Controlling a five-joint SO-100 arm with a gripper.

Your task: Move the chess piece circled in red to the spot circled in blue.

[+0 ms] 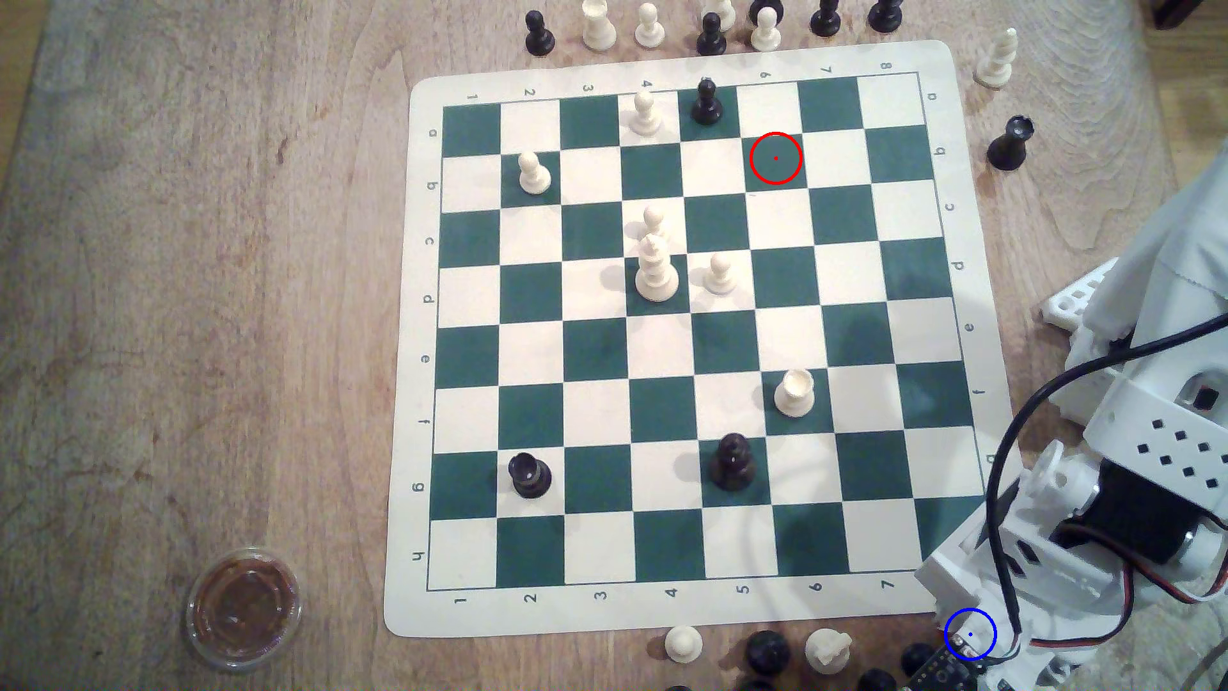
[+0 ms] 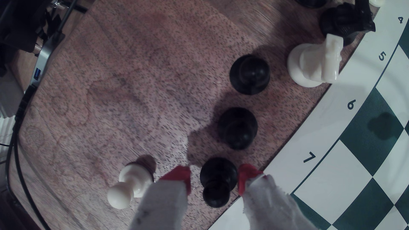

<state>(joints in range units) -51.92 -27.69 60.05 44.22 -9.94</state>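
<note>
black pawn [image 2: 218,181]: small, glossy, ball head, standing on bare wood just off the board's corner, by the 7 label. blue ring [image 1: 970,634]: off-board at the exterior view's lower right, overlapping the arm

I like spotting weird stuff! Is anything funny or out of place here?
Yes. The red ring circles a bare green square with no piece in it. In the wrist view a small black pawn stands off the board on the wood, between the open gripper tips.
</note>
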